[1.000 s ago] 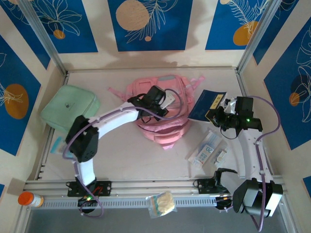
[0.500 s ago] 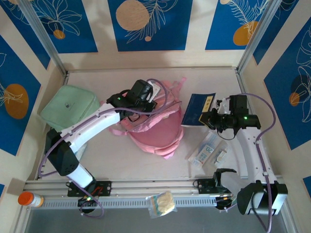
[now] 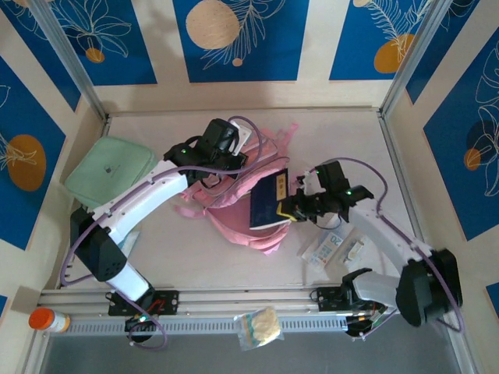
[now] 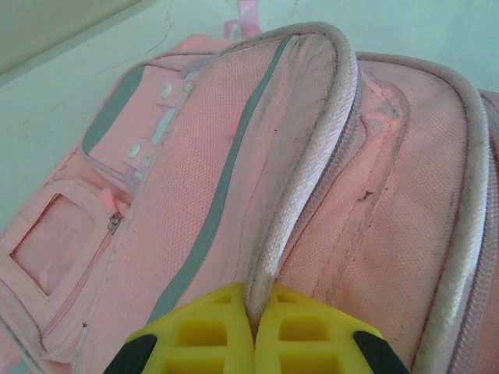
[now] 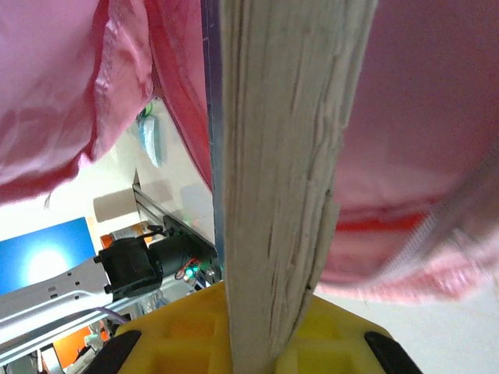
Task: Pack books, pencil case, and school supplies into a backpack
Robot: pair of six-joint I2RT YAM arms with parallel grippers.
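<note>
Pink backpack (image 4: 312, 156): flap edge pinched in left gripper (image 4: 253, 312), yellow fingers (image 4: 204, 335) closed tight.
Book (image 5: 273, 156): clamped in right gripper (image 5: 261, 308), touching backpack.

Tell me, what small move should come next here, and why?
Probably the right hand should slide the navy book deeper into the backpack. It grips the book by one edge, pink fabric shows on both sides of the pages in its wrist view, and much of the cover is exposed from above. The left hand pinches the backpack's rim.
</note>
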